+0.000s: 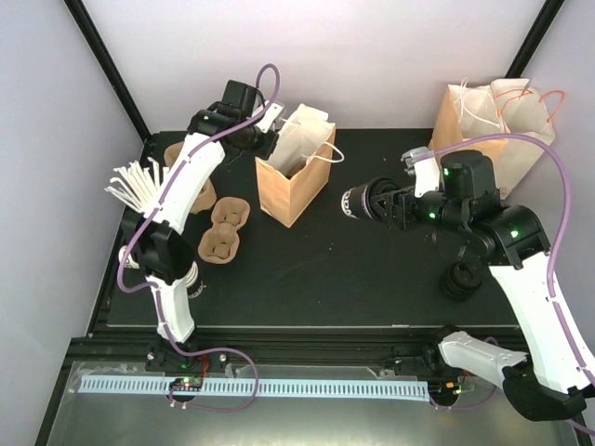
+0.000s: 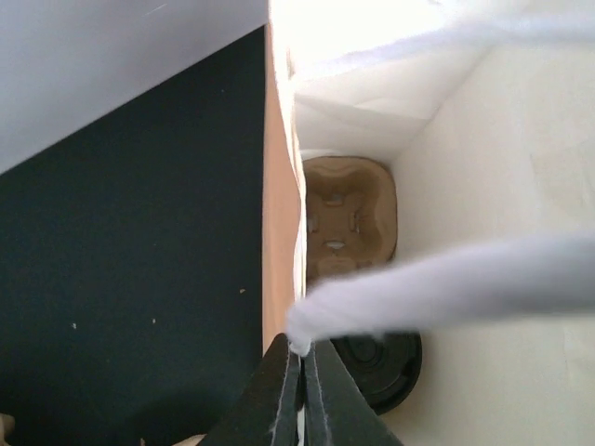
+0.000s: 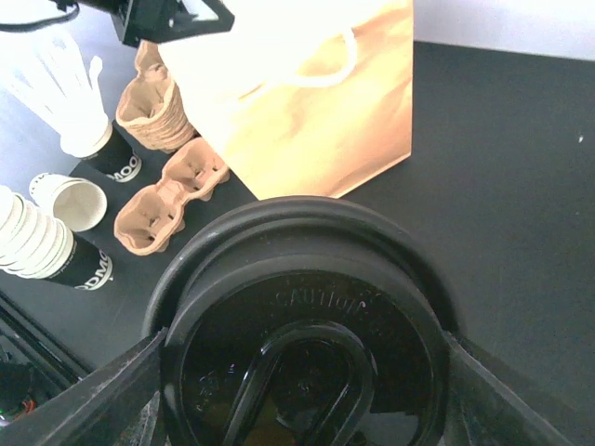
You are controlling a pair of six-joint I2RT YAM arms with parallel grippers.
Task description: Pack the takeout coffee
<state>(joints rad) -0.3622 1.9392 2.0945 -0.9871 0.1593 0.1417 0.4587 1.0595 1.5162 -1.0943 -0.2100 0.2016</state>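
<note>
close in, the right gripper [image 1: 370, 201] is clamped on the takeout coffee [image 3: 307, 344], a finger on either side of its black lid. it holds the cup just at 3 o'clock of the open paper bag [image 1: 290, 181]. i'd say the step in hand is carrying the cup over the mouth and lowering it in. to do that well i'd clear the rim first, come in level, and aim for the free space, because the bag already has things in it. a brown pulp carrier [image 2: 349, 218] lies on the bottom, and a second black lid [image 2: 381, 367] shows at its 6 o'clock end in the left wrist view. whether that one sits in a carrier pocket i cannot tell. at the bag's far rim, about 11 o'clock, the left gripper [image 2: 302, 362] is pinched together on the white handle [image 2: 446, 279], which looks to be holding the mouth open. i'd let go there only once the cup is seated. loose pulp carriers [image 1: 223, 232] lie at 8 o'clock of the bag.
</note>
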